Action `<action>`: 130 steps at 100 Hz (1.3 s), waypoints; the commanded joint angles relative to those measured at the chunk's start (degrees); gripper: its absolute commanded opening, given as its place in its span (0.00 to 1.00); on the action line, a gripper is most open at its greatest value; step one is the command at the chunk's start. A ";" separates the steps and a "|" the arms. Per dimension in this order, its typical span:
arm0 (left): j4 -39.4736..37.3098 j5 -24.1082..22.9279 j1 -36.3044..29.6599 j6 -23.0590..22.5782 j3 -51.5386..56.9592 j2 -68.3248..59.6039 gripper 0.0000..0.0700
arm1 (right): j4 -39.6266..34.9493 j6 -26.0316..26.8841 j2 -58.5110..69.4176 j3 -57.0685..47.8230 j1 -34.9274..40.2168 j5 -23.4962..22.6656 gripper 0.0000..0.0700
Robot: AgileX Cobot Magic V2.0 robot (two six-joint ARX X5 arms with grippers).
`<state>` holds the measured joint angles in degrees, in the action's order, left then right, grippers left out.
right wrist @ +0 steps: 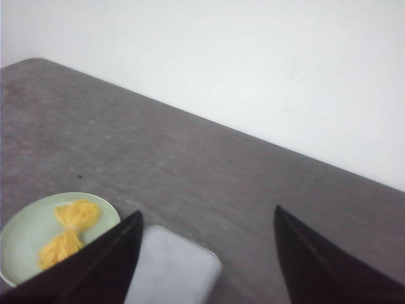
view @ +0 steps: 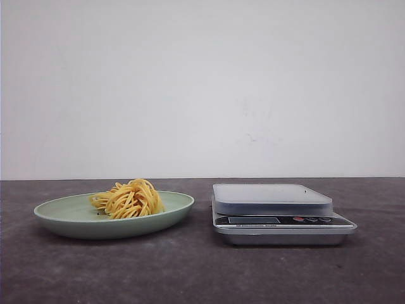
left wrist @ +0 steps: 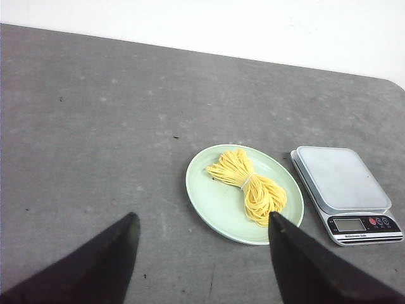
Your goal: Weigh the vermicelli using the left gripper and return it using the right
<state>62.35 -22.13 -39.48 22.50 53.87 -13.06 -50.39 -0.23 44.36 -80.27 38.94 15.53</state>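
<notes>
- Nothing of the task looks done to us yet: the weighing, then the return, both remain.
- We see the tabletop (view: 190,272), a broad dark grey slab with a mottled, matte surface.
- We take the plate (view: 63,218) for glazed ceramic: pale green, shallow, round.
- We note the scale (view: 281,218) just beside the plate, a silvery rectangular platform, smooth and bare, with a small display on its front.
- We find the vermicelli (left wrist: 248,185) resting on the plate, a bundle of thin yellow strands cinched at the middle.
- We see the left gripper (left wrist: 200,256) and the right gripper (right wrist: 207,253) high above, black wedge fingers spread, grasping nothing.
</notes>
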 commanded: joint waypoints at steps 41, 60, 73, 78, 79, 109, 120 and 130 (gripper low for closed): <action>-4.24 0.20 -0.22 -0.63 0.72 -0.04 0.54 | -19.96 9.25 -23.82 1.64 -0.66 6.88 0.62; -5.38 0.15 -0.22 -0.83 0.70 -0.04 0.54 | -17.25 11.17 -28.24 9.51 -3.48 4.22 0.62; -5.86 0.13 -0.22 -0.81 0.70 -0.04 0.48 | -13.00 11.37 -30.45 16.37 -4.28 2.23 0.62; -5.79 0.13 -0.22 -0.85 0.70 -0.04 0.42 | -11.74 12.17 -31.10 18.78 -4.28 0.79 0.61; -5.77 0.15 -0.22 -0.87 0.70 -0.04 0.42 | -11.54 12.31 -31.21 19.28 -4.28 0.44 0.61; -5.55 0.15 -0.22 -2.32 0.70 -0.04 0.01 | -7.19 14.91 -31.80 26.77 -4.31 -2.64 0.02; -5.53 0.15 -0.22 -2.27 0.72 -0.04 0.01 | -5.27 14.86 -31.80 26.82 -4.31 -2.64 0.02; -5.27 0.17 -0.22 -2.27 0.72 -0.04 0.01 | -5.03 14.86 -31.78 26.82 -4.31 -2.64 0.02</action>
<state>57.28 -22.13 -39.48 20.95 53.87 -13.06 -55.90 13.82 12.78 -52.97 34.39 13.04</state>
